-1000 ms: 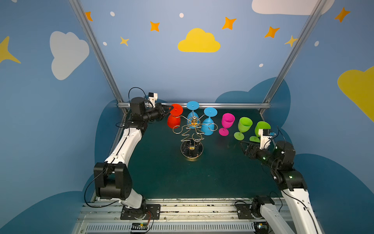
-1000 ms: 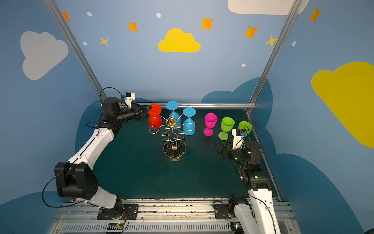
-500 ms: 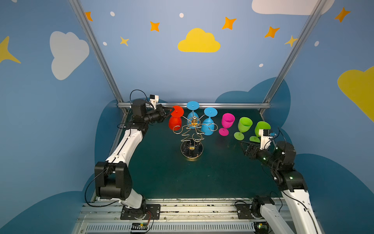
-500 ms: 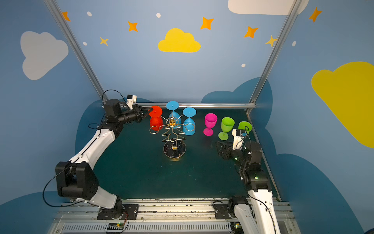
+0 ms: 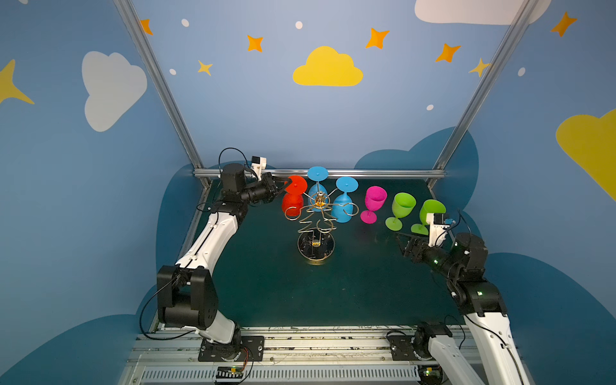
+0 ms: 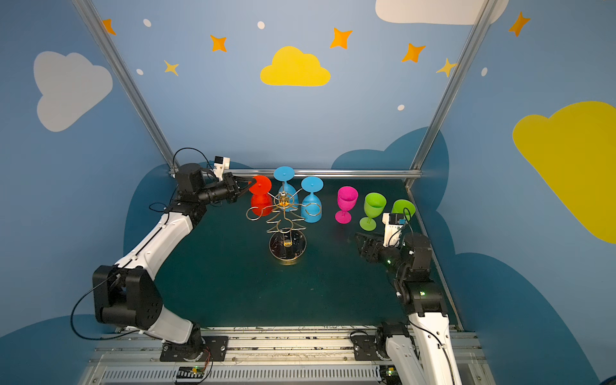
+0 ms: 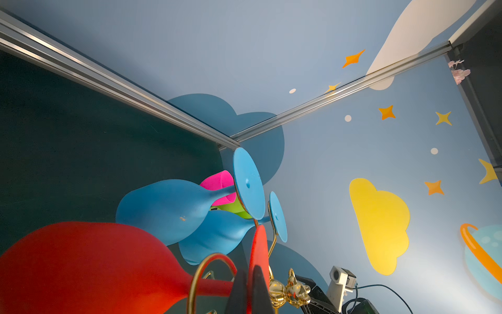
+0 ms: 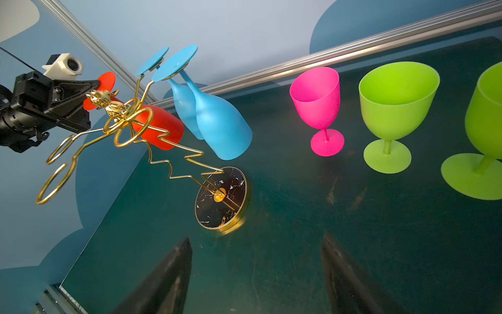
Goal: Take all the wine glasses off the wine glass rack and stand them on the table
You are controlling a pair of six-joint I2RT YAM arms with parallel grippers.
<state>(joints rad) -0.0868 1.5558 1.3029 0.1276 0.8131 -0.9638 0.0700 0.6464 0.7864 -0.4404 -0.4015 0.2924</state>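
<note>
Red plastic in the grip: my left gripper (image 5: 287, 182) has its jaws closed on the round foot of the red wine glass (image 5: 292, 204). The glass hangs bowl-down, its stem in a looped arm of the gold wine glass rack (image 5: 315, 218), towards the back of the dark green desk (image 5: 266, 283). Two blue glasses (image 5: 343, 208) hang beside it. My right gripper (image 8: 256, 239) hovers low over the desk, jaws wide apart and empty — near a pink glass (image 5: 375, 200) and two green glasses (image 5: 403, 205) standing upright.
</note>
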